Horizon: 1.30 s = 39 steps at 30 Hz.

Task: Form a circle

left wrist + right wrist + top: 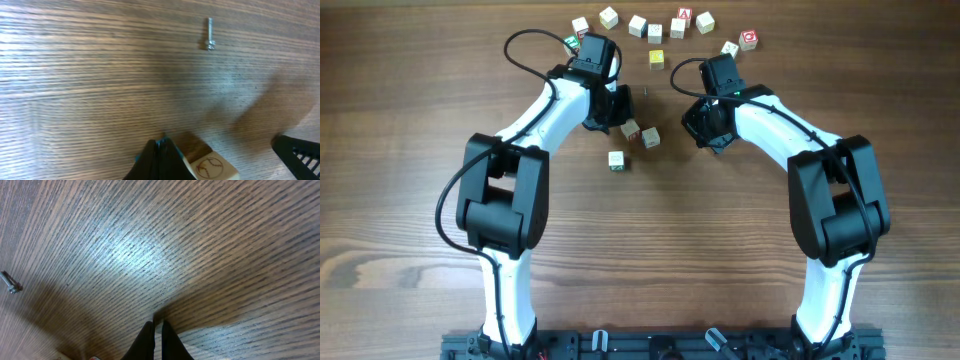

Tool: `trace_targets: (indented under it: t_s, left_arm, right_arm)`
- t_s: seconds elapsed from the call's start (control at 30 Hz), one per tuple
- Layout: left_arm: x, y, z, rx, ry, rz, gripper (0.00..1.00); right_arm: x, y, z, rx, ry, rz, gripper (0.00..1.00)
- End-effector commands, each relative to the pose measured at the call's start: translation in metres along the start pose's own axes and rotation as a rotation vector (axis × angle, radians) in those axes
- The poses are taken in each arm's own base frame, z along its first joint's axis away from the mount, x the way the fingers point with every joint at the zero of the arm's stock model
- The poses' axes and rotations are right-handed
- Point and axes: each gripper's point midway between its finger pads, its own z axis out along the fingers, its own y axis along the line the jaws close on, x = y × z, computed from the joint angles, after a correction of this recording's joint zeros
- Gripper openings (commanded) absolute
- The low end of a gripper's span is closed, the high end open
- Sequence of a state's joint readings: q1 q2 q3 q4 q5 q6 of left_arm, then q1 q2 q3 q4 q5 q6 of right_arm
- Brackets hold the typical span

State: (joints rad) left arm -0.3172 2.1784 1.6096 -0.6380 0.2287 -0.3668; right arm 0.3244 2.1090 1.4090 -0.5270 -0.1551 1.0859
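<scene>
Cubes for the circle lay as a tight cluster of three cubes [650,137] mid-table between my arms, apart from the loose arc of cubes [655,30] and the yellow cube [656,59]. My left gripper [161,146] was pressed together, empty, just beside one marked cube [210,167]. My right gripper [157,330] was closed too, holding nothing, over the table [200,255]; a screw [10,282] lay near.

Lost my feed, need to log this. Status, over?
Left pincer shut, empty, beside a letter cube. Right pincer shut, empty, tips near table. Three-cube group loose, no ring. Screw lies ahead.
</scene>
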Motion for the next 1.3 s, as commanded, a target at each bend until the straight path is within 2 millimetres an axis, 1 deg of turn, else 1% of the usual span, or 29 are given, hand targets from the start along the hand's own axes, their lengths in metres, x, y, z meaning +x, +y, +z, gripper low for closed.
trace_targets:
  t_s: [0.0,0.2,0.43,0.47,0.53,0.6,0.67,0.73,0.8,0.87,0.93,1.03,1.27]
  left_arm:
    - [0.002,-0.003,0.005,-0.008,0.007,0.030,0.04]
    - [0.004,-0.003,0.005,-0.011,0.013,0.029,0.04]
    - [0.001,-0.002,0.005,-0.008,0.004,0.028,0.04]
    - [0.000,-0.003,0.005,-0.006,-0.001,0.030,0.04]
    - [-0.004,-0.004,0.005,0.001,-0.017,0.033,0.04]
    - [-0.015,-0.004,0.004,0.013,-0.054,0.032,0.04]
    - [-0.022,0.001,0.002,0.015,-0.072,0.022,0.04]
    - [-0.027,0.011,-0.001,0.011,-0.082,0.003,0.04]
    - [-0.031,0.019,-0.003,0.006,-0.088,-0.015,0.04]
    - [-0.034,0.025,-0.004,0.002,-0.093,-0.026,0.04]
    - [-0.036,0.029,-0.005,0.000,-0.096,-0.034,0.04]
    - [-0.036,0.030,-0.005,-0.001,-0.097,-0.035,0.04]
    - [-0.036,0.030,-0.005,-0.001,-0.097,-0.035,0.04]
  right_arm:
    - [-0.003,-0.005,-0.001,0.024,-0.028,-0.014,0.08]
    - [-0.003,-0.005,-0.001,0.024,-0.028,-0.014,0.08]
    - [-0.003,-0.005,-0.001,0.024,-0.028,-0.014,0.08]
    - [-0.003,-0.005,-0.001,0.025,-0.027,-0.014,0.06]
    - [-0.003,-0.005,-0.001,0.024,-0.027,-0.014,0.05]
    - [-0.002,-0.005,-0.001,0.022,-0.022,-0.016,0.05]
    - [0.004,0.002,-0.001,-0.015,0.014,-0.078,0.05]
    - [0.019,0.028,-0.003,-0.153,0.093,-0.274,0.05]
    - [0.023,0.039,-0.006,-0.210,0.113,-0.316,0.05]
    - [0.022,0.042,-0.006,-0.222,0.106,-0.321,0.04]
    - [0.027,0.044,-0.007,-0.239,0.133,-0.317,0.05]
    - [0.036,0.048,-0.009,-0.265,0.174,-0.313,0.05]
    - [0.052,0.053,-0.008,-0.266,0.194,-0.342,0.04]
